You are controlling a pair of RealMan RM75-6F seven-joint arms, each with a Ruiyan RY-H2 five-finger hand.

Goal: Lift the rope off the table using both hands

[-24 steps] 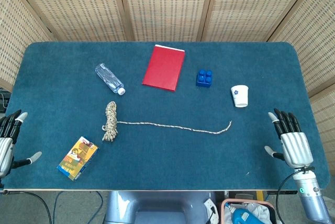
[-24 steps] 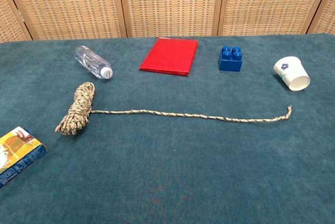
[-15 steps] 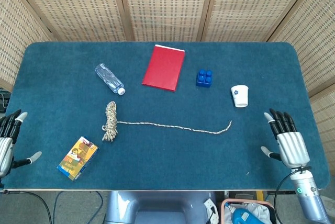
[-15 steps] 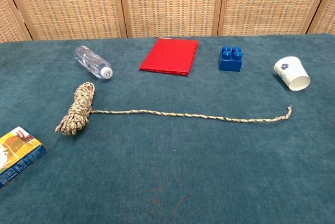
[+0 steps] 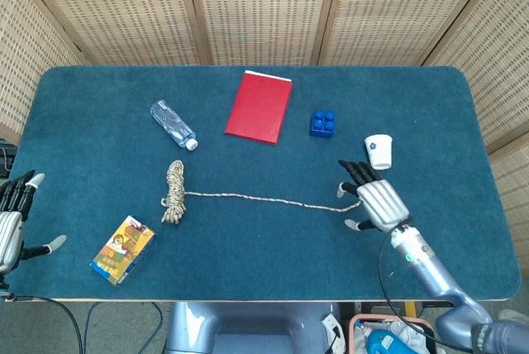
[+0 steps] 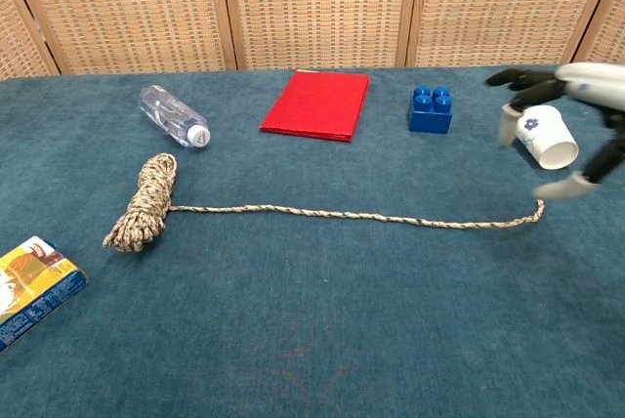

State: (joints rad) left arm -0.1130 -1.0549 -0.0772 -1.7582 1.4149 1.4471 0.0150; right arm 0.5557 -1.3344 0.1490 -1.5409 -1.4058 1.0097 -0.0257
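A braided rope (image 5: pixel 264 199) (image 6: pixel 342 214) lies flat on the blue table, its coiled bundle (image 5: pixel 173 193) (image 6: pixel 143 201) at the left and its loose end (image 6: pixel 536 207) at the right. My right hand (image 5: pixel 376 198) (image 6: pixel 566 115) hovers open above that loose end, fingers spread, holding nothing. At the table's near left edge my left hand (image 5: pixel 11 220) stays open and far from the coil; the chest view does not show it.
A water bottle (image 5: pixel 173 124), a red booklet (image 5: pixel 259 107) and a blue block (image 5: pixel 323 123) lie beyond the rope. A white paper cup (image 5: pixel 378 150) (image 6: pixel 543 136) sits close behind my right hand. A yellow box (image 5: pixel 122 249) lies near the front left edge.
My right hand has swung in from the table's right edge to above the rope's loose end. The rope and the left hand have not moved.
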